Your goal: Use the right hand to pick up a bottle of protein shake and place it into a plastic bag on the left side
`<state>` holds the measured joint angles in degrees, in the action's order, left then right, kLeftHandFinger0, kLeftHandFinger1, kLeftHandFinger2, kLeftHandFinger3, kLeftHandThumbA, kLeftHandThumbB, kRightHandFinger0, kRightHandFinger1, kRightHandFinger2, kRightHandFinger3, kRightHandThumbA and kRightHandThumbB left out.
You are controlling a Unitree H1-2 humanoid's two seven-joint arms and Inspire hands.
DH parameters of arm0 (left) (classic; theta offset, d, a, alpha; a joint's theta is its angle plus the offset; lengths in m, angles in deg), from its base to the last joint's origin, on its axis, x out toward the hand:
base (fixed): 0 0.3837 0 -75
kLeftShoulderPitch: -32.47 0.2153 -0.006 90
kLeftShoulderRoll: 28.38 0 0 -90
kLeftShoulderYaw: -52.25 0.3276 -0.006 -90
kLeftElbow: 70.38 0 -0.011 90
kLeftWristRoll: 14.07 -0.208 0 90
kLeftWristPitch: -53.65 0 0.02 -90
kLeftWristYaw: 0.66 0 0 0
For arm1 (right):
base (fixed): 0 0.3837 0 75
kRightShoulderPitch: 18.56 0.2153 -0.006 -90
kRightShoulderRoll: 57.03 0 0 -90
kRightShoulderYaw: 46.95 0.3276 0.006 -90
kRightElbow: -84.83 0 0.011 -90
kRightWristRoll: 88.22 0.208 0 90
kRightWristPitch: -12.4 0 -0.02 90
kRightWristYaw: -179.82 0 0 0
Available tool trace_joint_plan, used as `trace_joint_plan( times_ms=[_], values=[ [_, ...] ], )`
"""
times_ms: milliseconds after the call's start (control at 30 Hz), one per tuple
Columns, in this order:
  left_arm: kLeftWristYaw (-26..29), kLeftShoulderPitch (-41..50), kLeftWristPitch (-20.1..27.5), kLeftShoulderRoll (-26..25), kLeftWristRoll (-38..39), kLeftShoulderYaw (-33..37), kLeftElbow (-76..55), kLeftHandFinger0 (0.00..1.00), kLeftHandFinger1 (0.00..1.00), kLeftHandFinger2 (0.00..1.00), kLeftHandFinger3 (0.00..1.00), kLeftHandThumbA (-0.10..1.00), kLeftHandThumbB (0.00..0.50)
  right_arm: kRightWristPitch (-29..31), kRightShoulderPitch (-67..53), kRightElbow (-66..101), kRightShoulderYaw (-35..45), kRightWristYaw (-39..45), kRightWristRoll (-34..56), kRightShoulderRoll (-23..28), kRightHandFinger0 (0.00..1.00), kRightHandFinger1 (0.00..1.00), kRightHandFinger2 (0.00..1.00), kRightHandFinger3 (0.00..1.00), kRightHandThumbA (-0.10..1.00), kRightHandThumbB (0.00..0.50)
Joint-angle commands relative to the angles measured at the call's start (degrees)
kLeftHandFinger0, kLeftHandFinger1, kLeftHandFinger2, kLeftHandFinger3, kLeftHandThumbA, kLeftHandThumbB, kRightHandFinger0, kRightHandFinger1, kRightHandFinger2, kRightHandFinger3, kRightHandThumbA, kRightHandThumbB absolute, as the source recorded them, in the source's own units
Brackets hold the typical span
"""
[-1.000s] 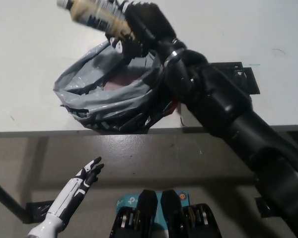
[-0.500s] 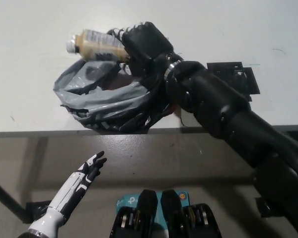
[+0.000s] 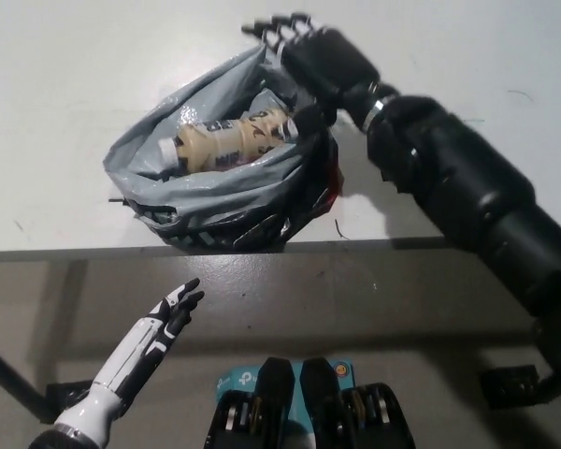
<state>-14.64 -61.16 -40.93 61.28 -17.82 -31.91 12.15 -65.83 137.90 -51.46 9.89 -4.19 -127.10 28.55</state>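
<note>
A grey plastic bag [image 3: 215,187] stands open on the white table near its front edge. Inside it lies a beige protein shake bottle [image 3: 226,140] on its side, white cap toward the left. My black right hand [image 3: 313,58] hovers over the bag's far right rim, fingers spread, holding nothing. The black forearm runs off toward the bottom right. My white left hand [image 3: 168,313] rests below the table edge at the lower left, fingers held apart and empty.
The white table [image 3: 65,84] fills the upper picture, and its front edge [image 3: 75,253] runs across the middle. Below the edge lies grey floor.
The bottle has left my right hand and now lies inside the bag. The right hand has opened and moved to the bag's far right rim. The left hand has barely moved.
</note>
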Motion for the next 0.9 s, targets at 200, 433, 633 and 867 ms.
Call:
trace_joint_plan(
  times_ms=[200, 433, 633, 867],
  values=[
    [-1.3, -0.5, 0.0, -1.3, 0.6, -0.2, -1.1, 1.00, 1.00, 1.00, 1.00, 1.00, 0.187, -2.5, 0.5, 30.4, 16.7, 10.8, 17.9, 6.6, 1.00, 1.00, 1.00, 1.00, 1.00, 0.422],
    [-0.8, -3.7, 0.7, -1.4, 1.0, -1.3, 0.5, 1.00, 1.00, 1.00, 1.00, 1.00, 0.130, -11.0, -4.3, 59.2, 32.4, 11.4, 35.1, 13.2, 1.00, 1.00, 1.00, 1.00, 1.00, 0.426],
    [0.4, -6.9, 1.9, -1.1, 1.1, -2.4, 2.3, 1.00, 1.00, 1.00, 1.00, 1.00, 0.166, -11.0, -23.4, 82.5, 40.1, 4.6, 37.3, 14.9, 1.00, 1.00, 1.00, 1.00, 1.00, 0.429],
    [1.5, -6.6, 1.7, 0.1, 1.6, -3.2, 3.1, 1.00, 1.00, 1.00, 1.00, 1.00, 0.197, -4.9, -48.4, 97.8, 32.0, -0.6, 33.2, 4.2, 1.00, 1.00, 1.00, 1.00, 0.99, 0.379]
  ],
)
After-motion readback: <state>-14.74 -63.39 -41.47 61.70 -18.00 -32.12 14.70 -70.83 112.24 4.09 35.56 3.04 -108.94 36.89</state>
